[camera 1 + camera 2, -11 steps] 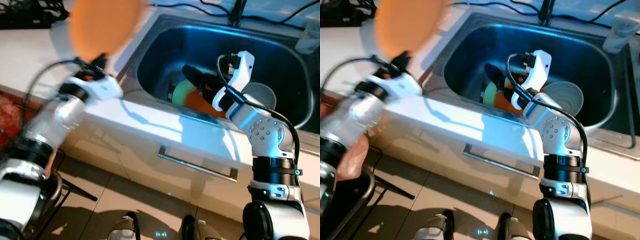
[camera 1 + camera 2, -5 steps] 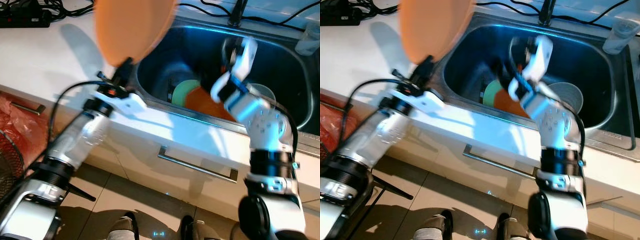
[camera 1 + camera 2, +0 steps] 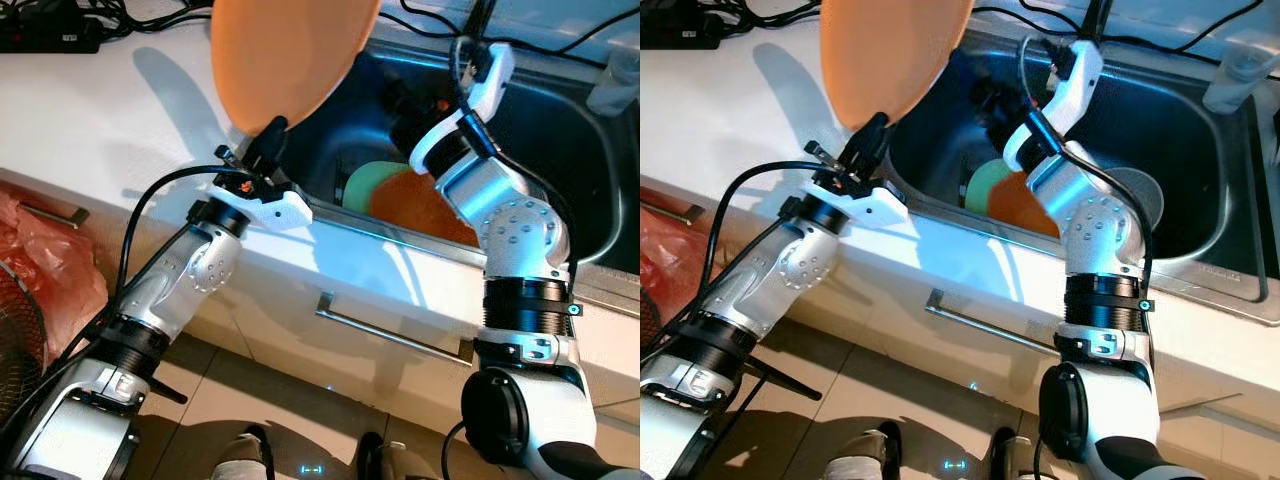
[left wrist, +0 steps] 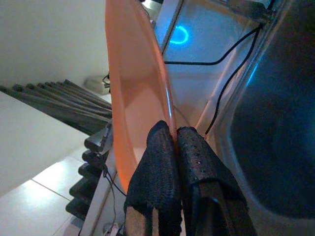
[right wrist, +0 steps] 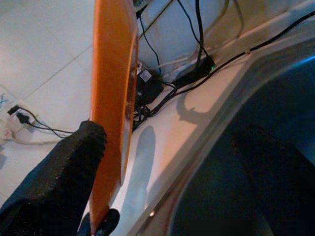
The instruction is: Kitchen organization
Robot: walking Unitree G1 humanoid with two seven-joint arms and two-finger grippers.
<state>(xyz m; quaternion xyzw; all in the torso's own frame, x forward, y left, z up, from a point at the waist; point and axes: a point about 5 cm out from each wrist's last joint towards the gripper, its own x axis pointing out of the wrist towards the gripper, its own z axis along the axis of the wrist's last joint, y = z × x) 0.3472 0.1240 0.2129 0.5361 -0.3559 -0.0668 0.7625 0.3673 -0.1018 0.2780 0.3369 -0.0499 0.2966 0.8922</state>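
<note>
Since a second ago the left arm has swung its orange plate (image 3: 290, 55) from the upper left of the head views toward the top centre, and the right arm has risen out of the basin so that its white wrist now sits near the top edge instead of low over the dishes. At this moment the left gripper (image 4: 175, 142) is pinched together on the plate's lower rim, its two black fingers (image 4: 160, 162) pressed against the thin edge, and the plate stands upright above the near-left corner of the steel sink (image 3: 1200, 240). White counter (image 3: 90, 110) lies beneath and to the left of it, carrying the plate's shadow and a black power strip (image 3: 50, 35) in the upper left corner. Right gripper (image 5: 93, 219) reaches up to the same plate from the sink side, one black finger lying along the plate's face and a second tip showing at its bottom edge, so it too looks closed on the rim. Down in the basin, centre of the head views, rest a green bowl (image 3: 362, 183), an orange dish (image 3: 425, 205) beside it and a pale grey bowl (image 3: 1133, 190).
</note>
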